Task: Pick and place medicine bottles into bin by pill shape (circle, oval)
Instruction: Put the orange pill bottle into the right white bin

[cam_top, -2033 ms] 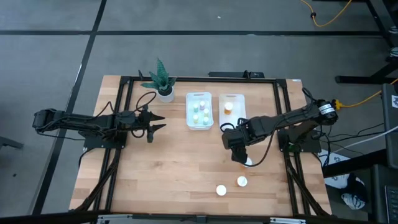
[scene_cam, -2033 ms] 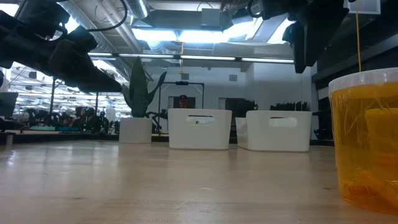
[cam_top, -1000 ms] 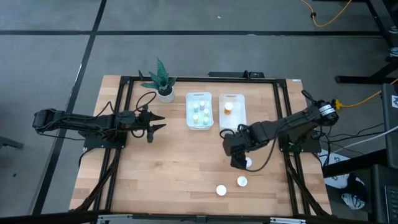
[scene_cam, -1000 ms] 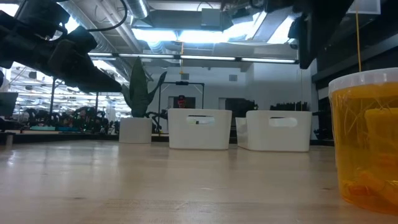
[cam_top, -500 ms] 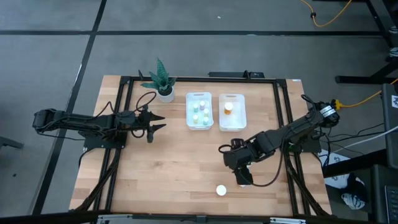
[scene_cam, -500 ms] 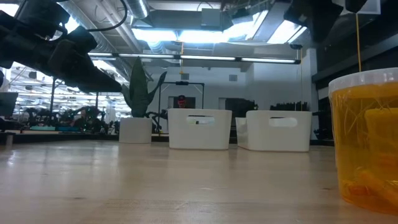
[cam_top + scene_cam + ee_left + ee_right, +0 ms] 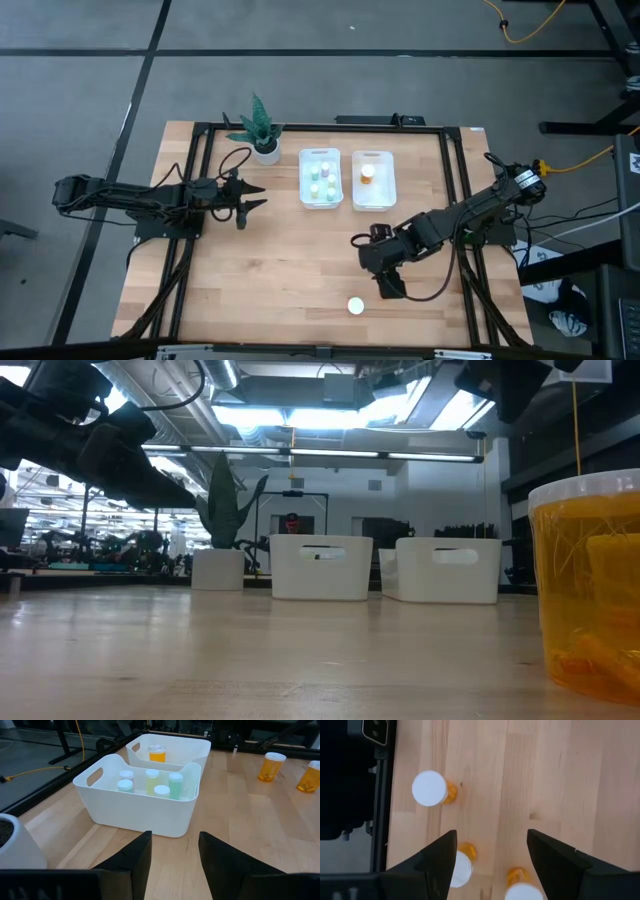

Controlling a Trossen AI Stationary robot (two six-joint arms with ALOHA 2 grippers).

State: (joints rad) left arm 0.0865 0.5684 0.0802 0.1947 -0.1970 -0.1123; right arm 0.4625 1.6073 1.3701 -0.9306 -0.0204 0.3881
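Three amber medicine bottles with white caps stand on the table near its front right: one (image 7: 430, 788) apart, one (image 7: 461, 868) beside a finger, one (image 7: 522, 891) at the picture's edge. My right gripper (image 7: 491, 834) hangs open above them, pointing down, touching none. From above it (image 7: 388, 285) hides two, so only one bottle (image 7: 354, 306) shows. One bin (image 7: 320, 178) holds several pale bottles, the other bin (image 7: 373, 178) one amber bottle (image 7: 367, 172). My left gripper (image 7: 250, 200) waits open at the left, level, facing the bins (image 7: 145, 795).
A green plant in a white pot (image 7: 262, 135) stands at the far left beside the bins. A black frame (image 7: 455, 190) runs along the table's edges. An amber bottle (image 7: 590, 590) stands close to the low camera. Bare wood lies between the bins and the front edge.
My right gripper has swung toward the table's near edge and rolled about its own axis, coming over the amber bottles at the front right and covering two of them from above. It stays open. For the last half second it has kept still.
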